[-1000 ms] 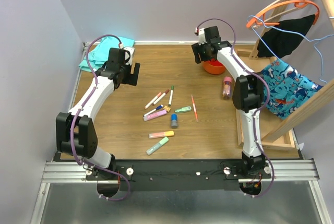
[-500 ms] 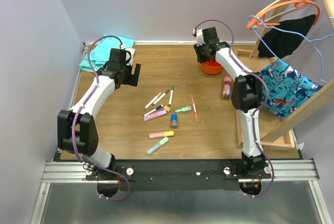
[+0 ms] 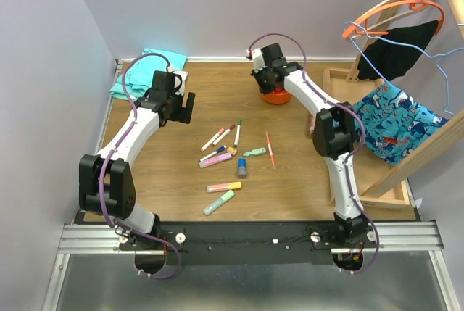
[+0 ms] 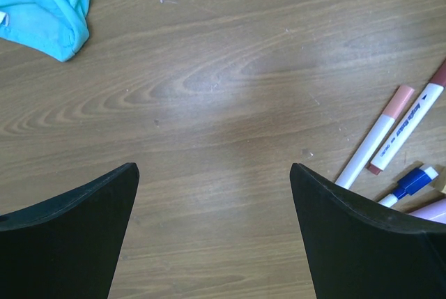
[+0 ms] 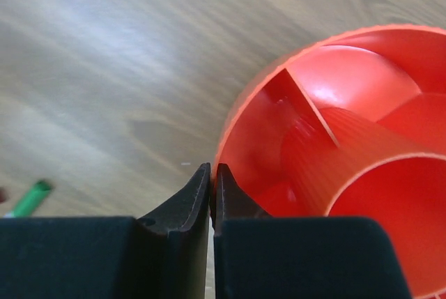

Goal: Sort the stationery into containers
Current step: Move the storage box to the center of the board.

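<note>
Two claws differ: right claw (image 5: 212,169) is clenched on the rim of the organiser (image 3: 276,96) near the far edge of the tabletop (image 3: 297,180); left claw (image 4: 212,170) is released. The stationery (image 3: 230,153) lies mid-tabletop. The next move is probably to draw the organiser closer.

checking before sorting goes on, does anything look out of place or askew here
Nothing spilled or damaged. The white-barrelled markers and stubby pastel highlighters lie scattered at odd angles on the wooden table, none visibly in the round orange-red plastic organiser, whose rim the right gripper pinches.
</note>
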Motion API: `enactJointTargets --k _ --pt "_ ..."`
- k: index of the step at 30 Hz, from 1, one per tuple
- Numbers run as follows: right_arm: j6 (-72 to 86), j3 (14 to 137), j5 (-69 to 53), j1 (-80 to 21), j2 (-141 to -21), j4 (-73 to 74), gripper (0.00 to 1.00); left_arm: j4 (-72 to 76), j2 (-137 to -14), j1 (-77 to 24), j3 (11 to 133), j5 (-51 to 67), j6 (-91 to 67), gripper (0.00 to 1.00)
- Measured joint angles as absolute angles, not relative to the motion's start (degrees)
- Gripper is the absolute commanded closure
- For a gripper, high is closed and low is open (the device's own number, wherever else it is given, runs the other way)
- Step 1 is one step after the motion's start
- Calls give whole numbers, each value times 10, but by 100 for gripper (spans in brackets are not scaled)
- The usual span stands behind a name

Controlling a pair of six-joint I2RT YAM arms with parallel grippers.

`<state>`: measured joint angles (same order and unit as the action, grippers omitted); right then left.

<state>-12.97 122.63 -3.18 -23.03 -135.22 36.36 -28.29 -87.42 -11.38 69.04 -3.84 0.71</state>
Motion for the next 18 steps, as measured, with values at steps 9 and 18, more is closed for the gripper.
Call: enactJointTargets --k 9,18 --pt "-136 1226 -81 -313 -1346 389 85 -283 -848 -111 654 -40 11 1" --pt "-136 1226 -131 -342 -1341 398 61 -284 -808 -97 622 -40 11 1"
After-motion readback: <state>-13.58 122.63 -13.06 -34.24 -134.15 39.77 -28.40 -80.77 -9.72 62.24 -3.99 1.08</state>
